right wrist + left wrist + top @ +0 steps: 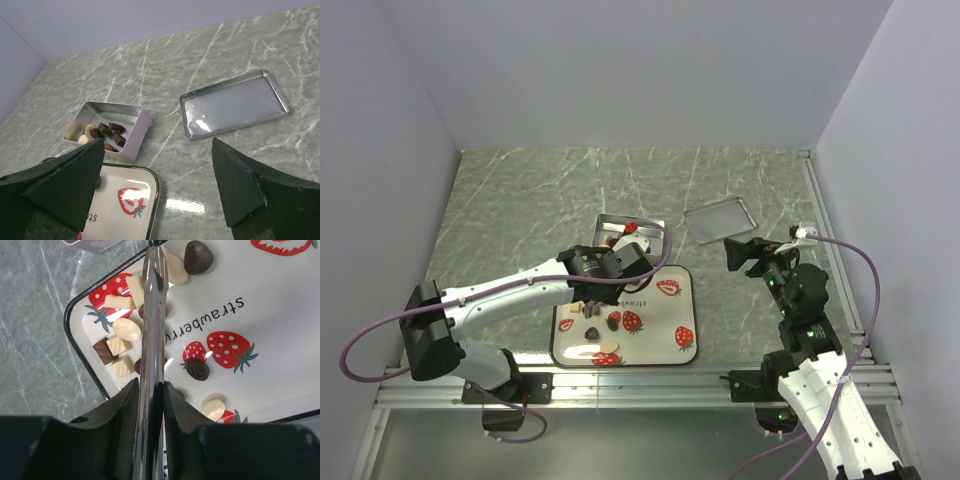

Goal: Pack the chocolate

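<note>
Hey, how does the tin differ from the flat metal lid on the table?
The tin is deep and holds chocolates; the lid is shallow and empty. The tin sits close by the strawberry tray; the lid lies apart, further right. The tin's outside is pinkish; the lid shows bare metal. Both are rounded rectangles, shiny inside.

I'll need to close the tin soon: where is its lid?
In the top view the lid lies flat right of the tin, ahead of the right gripper.
</note>
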### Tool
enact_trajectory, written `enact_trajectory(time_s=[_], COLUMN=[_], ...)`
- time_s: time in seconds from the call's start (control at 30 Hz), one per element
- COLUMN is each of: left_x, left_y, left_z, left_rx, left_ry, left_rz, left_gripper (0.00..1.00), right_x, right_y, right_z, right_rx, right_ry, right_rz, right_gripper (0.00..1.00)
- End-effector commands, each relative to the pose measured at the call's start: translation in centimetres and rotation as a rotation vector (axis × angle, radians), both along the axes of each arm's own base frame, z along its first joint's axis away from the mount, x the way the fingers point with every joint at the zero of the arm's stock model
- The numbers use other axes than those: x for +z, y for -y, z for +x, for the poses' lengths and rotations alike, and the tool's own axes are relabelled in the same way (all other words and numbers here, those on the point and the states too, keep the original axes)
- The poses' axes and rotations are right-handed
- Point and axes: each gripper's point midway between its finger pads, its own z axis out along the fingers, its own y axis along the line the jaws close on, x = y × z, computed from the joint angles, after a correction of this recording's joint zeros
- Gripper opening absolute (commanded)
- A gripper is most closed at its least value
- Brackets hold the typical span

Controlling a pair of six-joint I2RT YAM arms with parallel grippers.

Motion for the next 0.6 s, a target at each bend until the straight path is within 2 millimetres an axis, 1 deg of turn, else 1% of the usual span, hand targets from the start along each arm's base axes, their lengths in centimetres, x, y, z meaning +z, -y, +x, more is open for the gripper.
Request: enact_trajectory(time_s=[0.0,0.2,0.37,0.57], left_x=[2.4,2.9,4.3,5.4], left_y=[0.5,0.2,-0.1,-0.5], left_z=[0.6,0.6,0.8,0.8], left_rx=[0.004,0.012,0.025,0.032], left_ry=[0.058,0.070,0.104,0.126], left_rz=[-0.034,-0.042,-0.061,-0.075], left_gripper=[0.29,0.27,0.27,0.26], right_x=[0.4,0.5,0.4,0.5], right_y=[0.5,0.5,0.6,0.7], right_z=[0.1,0.0,0.0,-0.1], right_rx=[-0.024,-0.025,-0.027,-0.033], right_ry=[0.024,0.027,0.021,0.024], right_rz=[-0.008,-0.007,-0.010,-0.010], right_gripper=[0.94,0.94,0.94,0.94])
